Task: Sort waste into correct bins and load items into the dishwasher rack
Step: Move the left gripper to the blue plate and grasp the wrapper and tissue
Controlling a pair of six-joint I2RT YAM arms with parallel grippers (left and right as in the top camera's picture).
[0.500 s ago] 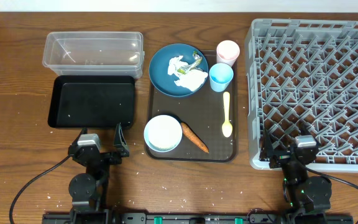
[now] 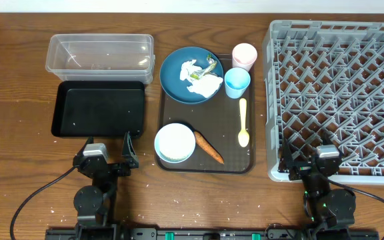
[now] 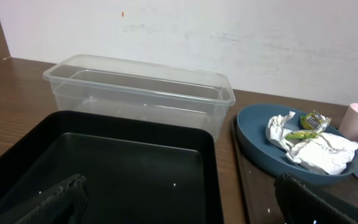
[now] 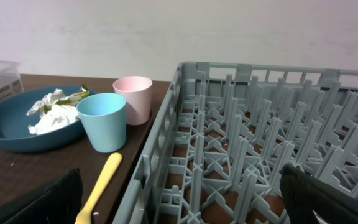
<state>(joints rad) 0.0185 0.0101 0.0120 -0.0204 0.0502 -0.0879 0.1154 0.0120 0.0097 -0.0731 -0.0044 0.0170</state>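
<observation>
The dark blue plate (image 2: 179,77) holds crumpled white tissues (image 2: 202,84) and a green-yellow wrapper (image 2: 209,65). It lies on the brown serving tray (image 2: 209,165) with the pink cup (image 2: 244,55), light blue cup (image 2: 237,83), yellow spoon (image 2: 243,123), white bowl (image 2: 175,142) and carrot (image 2: 208,147). The clear tub (image 2: 102,53) and black tray (image 2: 99,110) are at the left, the grey rack (image 2: 339,100) at the right. My left gripper (image 2: 108,147) is open and empty just in front of the black tray (image 3: 104,168). My right gripper (image 2: 305,153) is open and empty at the rack's front left corner (image 4: 166,162).
Small white specks lie scattered on the wooden table (image 2: 19,133) near the front edge. The left wrist view shows the tub (image 3: 142,93) and the plate with tissues (image 3: 309,146). The right wrist view shows both cups (image 4: 104,121) and the spoon (image 4: 98,183).
</observation>
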